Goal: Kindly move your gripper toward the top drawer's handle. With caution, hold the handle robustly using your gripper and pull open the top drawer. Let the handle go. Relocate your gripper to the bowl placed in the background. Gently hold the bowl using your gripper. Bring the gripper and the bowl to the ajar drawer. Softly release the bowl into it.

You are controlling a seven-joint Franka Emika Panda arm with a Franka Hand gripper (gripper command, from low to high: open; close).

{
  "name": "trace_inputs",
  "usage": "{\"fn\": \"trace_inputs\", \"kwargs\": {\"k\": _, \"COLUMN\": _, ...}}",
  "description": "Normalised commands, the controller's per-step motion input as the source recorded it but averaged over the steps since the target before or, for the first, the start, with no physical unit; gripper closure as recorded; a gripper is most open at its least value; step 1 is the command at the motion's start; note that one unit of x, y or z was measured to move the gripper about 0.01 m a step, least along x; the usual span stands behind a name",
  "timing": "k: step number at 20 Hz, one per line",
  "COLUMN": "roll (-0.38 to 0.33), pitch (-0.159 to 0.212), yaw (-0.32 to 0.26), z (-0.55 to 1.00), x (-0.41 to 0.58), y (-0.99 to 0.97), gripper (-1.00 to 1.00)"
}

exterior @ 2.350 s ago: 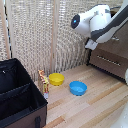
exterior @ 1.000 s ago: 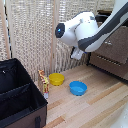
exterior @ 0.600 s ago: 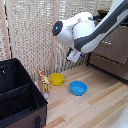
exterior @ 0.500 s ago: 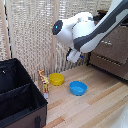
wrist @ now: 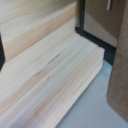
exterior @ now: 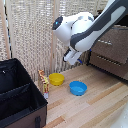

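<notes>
Hovering high over the wooden table top, my pincer [exterior: 74,58] hangs off the white and grey arm, and I can't tell whether its fingers are wide or narrow; the wrist view shows no fingertips at all, only pale boards and the dark corner of the dresser frame [wrist: 82,30].

The yellow bowl [exterior: 56,79] sits on the table top at the far side, near the slatted blind [exterior: 35,35], and the blue bowl [exterior: 78,88] lies just beside it, nearer to me and to the exterior view's right. The pincer is above them, well apart from both, and nothing is in it as far as I can see.

The dresser [exterior: 112,52] stands at the exterior view's right. I judge its top drawer [exterior: 114,47] may be pulled out, since one brown front seems to stand proud of the one below, but the picture is too blurred to be sure. Silvery strip handles show on its drawer fronts in the exterior view; a thin silvery strip [wrist: 108,5] shows in the wrist view.

Left to do, I reckon: come down on the yellow bowl, grip it gently, carry it to the drawer and let it go inside. A black case [exterior: 20,97] sits open at the near left, out of the way.
</notes>
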Motion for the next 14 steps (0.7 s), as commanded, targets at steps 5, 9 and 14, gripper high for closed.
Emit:
{"fn": "trace_inputs", "kwargs": {"k": 5, "roll": 0.292, "pitch": 0.043, "yaw": -0.258, "z": 0.09, "x": 0.158, "y": 0.11, "gripper": -1.0}}
{"fn": "trace_inputs", "kwargs": {"k": 9, "roll": 0.271, "pitch": 0.037, "yaw": -0.266, "z": 0.1, "x": 0.153, "y": 0.1, "gripper": -1.0}}
{"fn": "trace_inputs", "kwargs": {"k": 14, "roll": 0.212, "pitch": 0.017, "yaw": -0.268, "z": 0.1, "x": 0.23, "y": 0.06, "gripper": -1.0}}
